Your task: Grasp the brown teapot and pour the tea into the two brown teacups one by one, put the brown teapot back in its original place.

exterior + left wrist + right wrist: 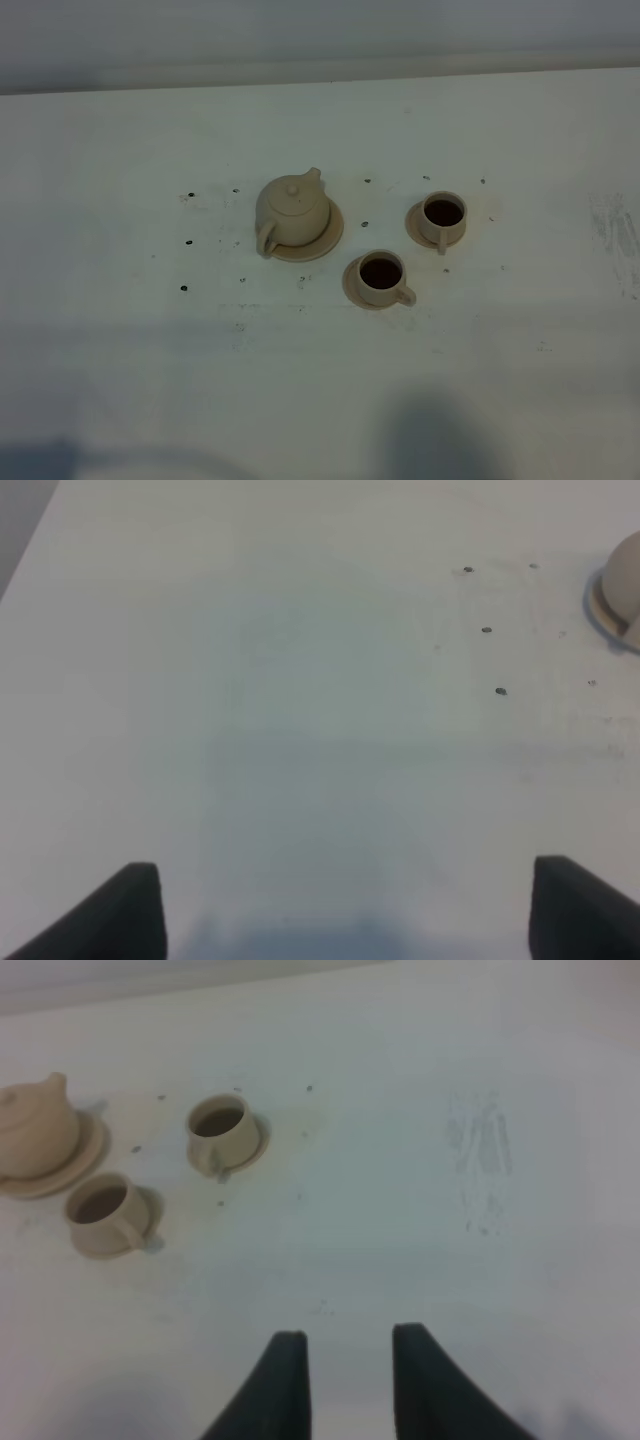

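The brown teapot (293, 208) stands upright on its wide saucer, the original place (330, 238), at the table's middle, handle toward the front left. The two brown teacups (443, 215) (381, 275) stand on their saucers to its right, both holding dark tea. Neither gripper shows in the exterior high view. My left gripper (348, 885) is wide open and empty over bare table, with the teapot's edge (625, 580) far off at the frame's side. My right gripper (348, 1345) is empty, jaws a little apart, well away from the cups (218, 1130) (100, 1215) and the teapot (35, 1125).
The white table (120, 350) has small dark specks around the teapot and a scuffed patch (615, 230) at the right. A grey wall runs along the table's far edge. Dark shadows lie along the front edge.
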### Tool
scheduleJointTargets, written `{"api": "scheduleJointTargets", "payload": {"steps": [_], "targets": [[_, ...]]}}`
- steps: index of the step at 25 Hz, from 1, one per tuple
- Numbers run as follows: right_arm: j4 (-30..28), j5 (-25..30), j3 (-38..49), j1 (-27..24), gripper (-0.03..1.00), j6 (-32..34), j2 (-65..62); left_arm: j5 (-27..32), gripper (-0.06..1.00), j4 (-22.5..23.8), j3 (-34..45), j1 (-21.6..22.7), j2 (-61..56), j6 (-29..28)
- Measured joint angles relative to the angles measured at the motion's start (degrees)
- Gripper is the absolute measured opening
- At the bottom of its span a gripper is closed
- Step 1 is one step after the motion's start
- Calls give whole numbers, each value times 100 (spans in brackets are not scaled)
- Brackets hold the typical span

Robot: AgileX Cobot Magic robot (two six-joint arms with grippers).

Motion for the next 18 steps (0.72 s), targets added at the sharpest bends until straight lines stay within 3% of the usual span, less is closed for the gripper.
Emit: {"api": "scheduleJointTargets", "payload": {"steps": [18], "targets": [[0, 0, 0, 0, 23, 0, 0, 0, 72, 0, 0, 0, 0, 0]]}}
